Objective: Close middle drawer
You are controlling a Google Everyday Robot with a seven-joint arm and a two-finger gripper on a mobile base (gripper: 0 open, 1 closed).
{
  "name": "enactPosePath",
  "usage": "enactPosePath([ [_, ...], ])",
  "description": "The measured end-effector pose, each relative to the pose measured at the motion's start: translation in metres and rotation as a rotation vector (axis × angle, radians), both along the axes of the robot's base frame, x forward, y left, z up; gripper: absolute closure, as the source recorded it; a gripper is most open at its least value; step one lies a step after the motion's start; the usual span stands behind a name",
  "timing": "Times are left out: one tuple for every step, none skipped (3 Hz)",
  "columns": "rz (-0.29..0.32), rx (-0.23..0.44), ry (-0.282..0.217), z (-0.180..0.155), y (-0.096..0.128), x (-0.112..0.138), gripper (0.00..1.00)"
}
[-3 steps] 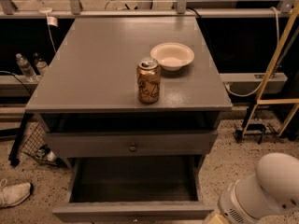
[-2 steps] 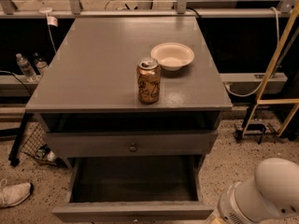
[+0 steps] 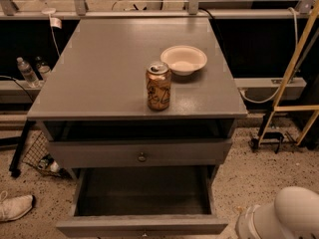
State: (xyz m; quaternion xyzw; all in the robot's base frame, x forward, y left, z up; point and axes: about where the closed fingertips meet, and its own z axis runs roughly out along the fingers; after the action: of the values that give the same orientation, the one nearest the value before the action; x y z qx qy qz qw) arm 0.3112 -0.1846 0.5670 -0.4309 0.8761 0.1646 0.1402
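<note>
The middle drawer (image 3: 142, 193) of the grey cabinet is pulled far out towards me. Its deep dark box is open and looks empty. Its low flat front (image 3: 99, 227) lies along the bottom edge of the view, where the knob is cut off. Above it is a taller grey drawer front with a brass knob (image 3: 142, 157), pushed in. My gripper is out of view. Only the white rounded arm housing (image 3: 291, 215) shows at the bottom right, beside the open drawer's right front corner.
A soda can (image 3: 158, 86) and a white bowl (image 3: 183, 59) stand on the cabinet top (image 3: 99, 68). A yellow frame (image 3: 294, 78) stands to the right. A white shoe (image 3: 15, 206), a wire basket (image 3: 42, 153) and water bottles (image 3: 27, 71) are on the left.
The white arm housing has sunk slightly lower and to the right in the view. The drawer, can and bowl have not moved.
</note>
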Motion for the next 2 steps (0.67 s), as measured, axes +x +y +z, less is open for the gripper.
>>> enactPosePath([
  [-0.004, 0.032, 0.009, -0.027, -0.008, 0.005, 0.0],
  [-0.013, 0.06, 0.021, -0.047, -0.015, 0.006, 0.0],
])
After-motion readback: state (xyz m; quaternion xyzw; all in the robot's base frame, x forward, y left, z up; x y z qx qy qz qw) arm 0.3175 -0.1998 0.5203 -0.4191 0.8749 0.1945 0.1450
